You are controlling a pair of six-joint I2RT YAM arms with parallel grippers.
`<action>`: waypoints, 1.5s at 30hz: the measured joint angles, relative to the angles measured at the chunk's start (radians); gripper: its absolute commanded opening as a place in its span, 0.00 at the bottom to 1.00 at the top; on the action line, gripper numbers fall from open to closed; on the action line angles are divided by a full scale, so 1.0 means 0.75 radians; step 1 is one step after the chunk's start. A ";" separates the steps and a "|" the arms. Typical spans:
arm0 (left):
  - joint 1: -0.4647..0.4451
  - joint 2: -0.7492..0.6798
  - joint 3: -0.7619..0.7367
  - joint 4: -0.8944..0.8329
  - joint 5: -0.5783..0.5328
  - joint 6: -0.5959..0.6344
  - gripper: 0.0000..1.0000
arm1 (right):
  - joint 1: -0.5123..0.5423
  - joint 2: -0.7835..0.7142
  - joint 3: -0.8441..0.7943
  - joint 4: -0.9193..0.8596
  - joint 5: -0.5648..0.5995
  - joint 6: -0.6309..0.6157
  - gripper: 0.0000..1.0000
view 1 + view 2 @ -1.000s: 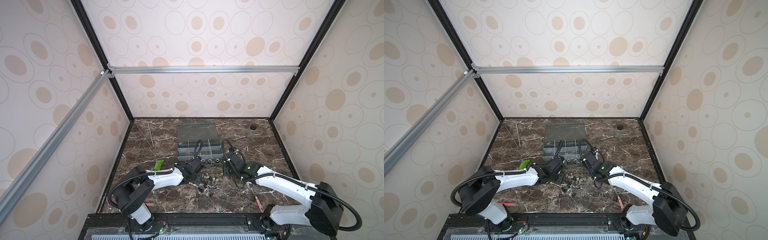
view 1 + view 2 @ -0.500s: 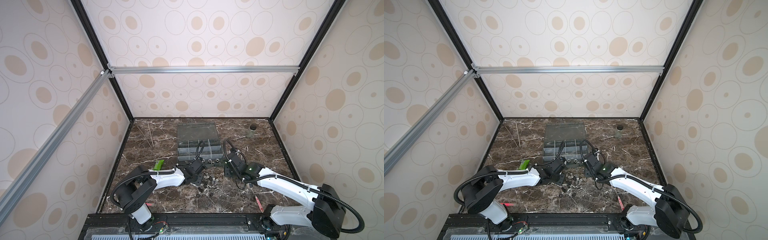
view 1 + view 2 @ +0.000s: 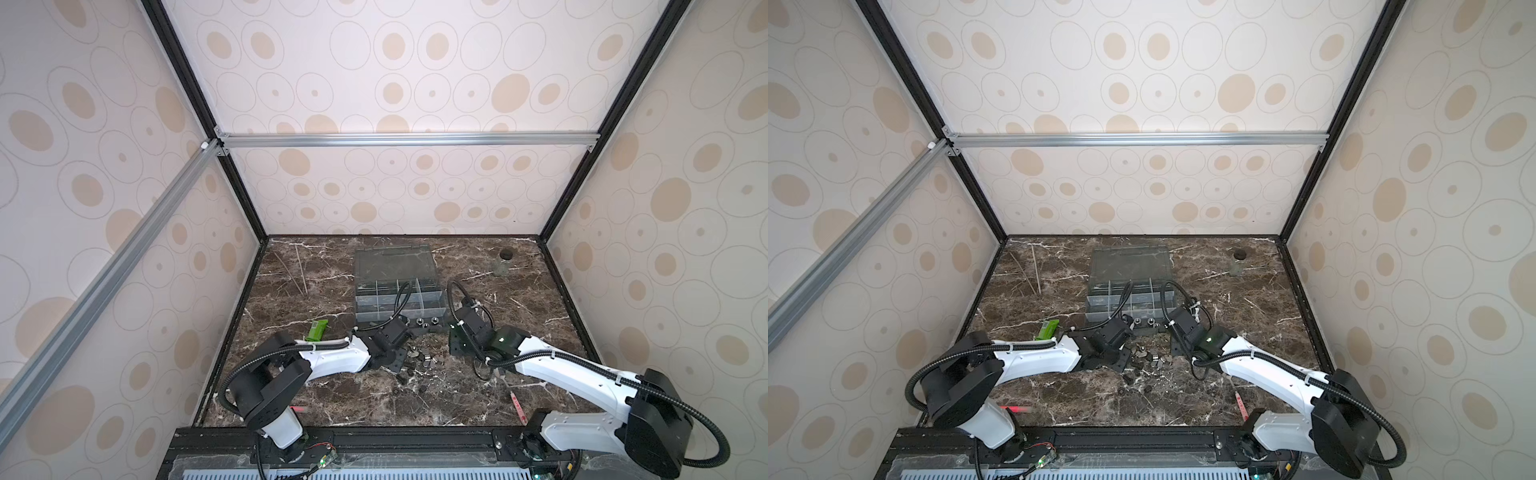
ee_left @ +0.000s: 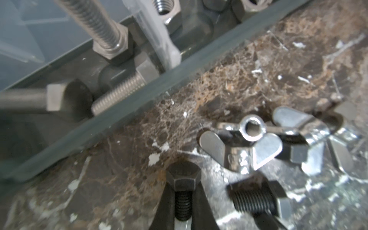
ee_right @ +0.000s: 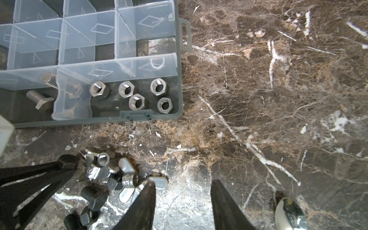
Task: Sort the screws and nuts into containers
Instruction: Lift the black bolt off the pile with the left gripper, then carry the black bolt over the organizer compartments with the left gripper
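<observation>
Black bolt (image 4: 183, 177) sits clamped in low, outstretched left claw (image 4: 182, 191); right claw (image 5: 183, 183) (seemingly empty) hovers parted.

Nuts (image 5: 103, 93) in box (image 5: 180, 89), screws (image 5: 39, 99) perhaps alongside

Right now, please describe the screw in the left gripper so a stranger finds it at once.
Start at the grey organizer box; hardware lies piled on the marble before its front wall. The left gripper is shut on a black hex-head screw, head toward the box. Its neighbours are shiny wing nuts and several free black screws.
</observation>
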 measured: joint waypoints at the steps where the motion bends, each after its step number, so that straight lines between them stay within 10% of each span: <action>1: 0.000 -0.025 0.018 -0.026 -0.005 0.012 0.04 | 0.000 -0.006 -0.003 -0.001 0.001 0.001 0.48; 21: 0.532 -0.149 0.220 0.005 0.010 0.201 0.06 | 0.000 -0.073 -0.019 -0.043 0.026 0.033 0.48; 45: 0.620 0.010 0.239 0.157 0.141 0.167 0.31 | 0.001 -0.141 -0.082 -0.089 0.024 0.116 0.48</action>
